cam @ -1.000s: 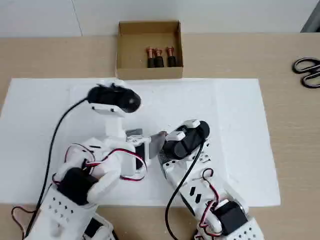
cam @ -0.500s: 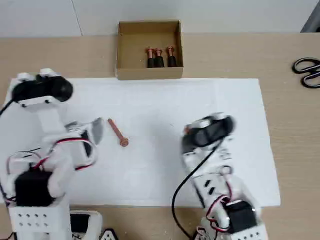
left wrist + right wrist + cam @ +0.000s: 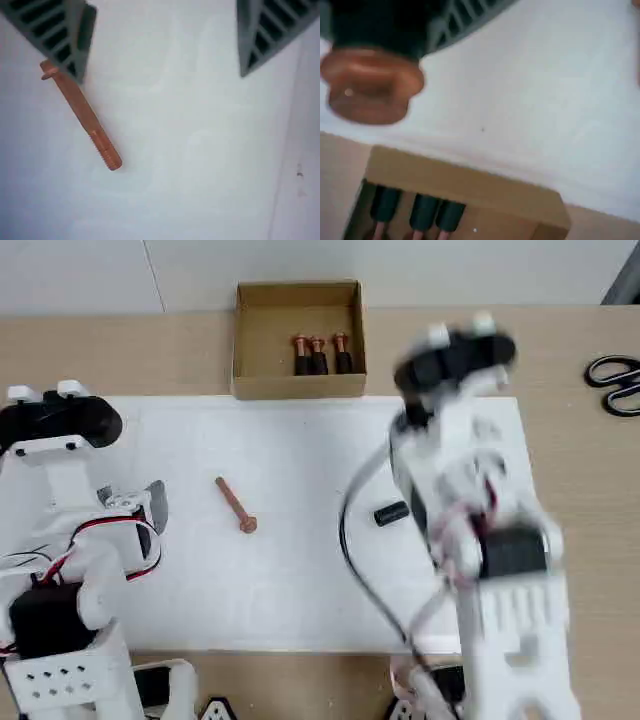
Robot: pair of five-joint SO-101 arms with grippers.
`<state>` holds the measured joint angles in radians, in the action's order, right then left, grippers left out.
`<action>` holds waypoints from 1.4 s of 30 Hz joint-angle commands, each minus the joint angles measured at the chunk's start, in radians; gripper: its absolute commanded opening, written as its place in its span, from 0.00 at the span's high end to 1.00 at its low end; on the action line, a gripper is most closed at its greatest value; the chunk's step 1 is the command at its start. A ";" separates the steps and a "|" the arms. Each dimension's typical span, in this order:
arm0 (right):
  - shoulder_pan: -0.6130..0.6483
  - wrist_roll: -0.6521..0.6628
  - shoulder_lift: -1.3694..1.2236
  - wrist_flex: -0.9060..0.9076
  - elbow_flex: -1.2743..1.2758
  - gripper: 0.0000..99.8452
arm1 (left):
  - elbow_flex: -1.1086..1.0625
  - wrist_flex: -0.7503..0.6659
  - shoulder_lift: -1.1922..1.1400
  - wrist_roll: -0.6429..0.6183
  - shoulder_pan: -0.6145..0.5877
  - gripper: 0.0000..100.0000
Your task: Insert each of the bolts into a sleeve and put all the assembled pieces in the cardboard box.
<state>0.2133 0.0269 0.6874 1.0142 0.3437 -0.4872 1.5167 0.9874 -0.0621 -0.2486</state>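
While left claw point(image 3: 162, 65) agape over loose bolt point(image 3: 82, 117), right claw point(image 3: 385, 30) tight on sleeved bolt point(image 3: 372, 87).

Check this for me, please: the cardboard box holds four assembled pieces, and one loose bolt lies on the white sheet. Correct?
Not quite. The high view shows three assembled pieces in the cardboard box, not four. One loose bolt does lie on the white sheet.

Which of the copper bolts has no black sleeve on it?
The bare copper bolt lying on the white paper sheet; the three bolts in the brown cardboard box wear black sleeves.
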 commanded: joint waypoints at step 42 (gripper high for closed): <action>0.073 0.009 -1.577 -0.734 -0.964 0.73 | -0.018 -0.008 0.008 0.003 -0.003 0.81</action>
<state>0.2793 0.0269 -0.9191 0.2562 -0.5600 -0.5086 1.5167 0.9874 -0.0621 -0.2532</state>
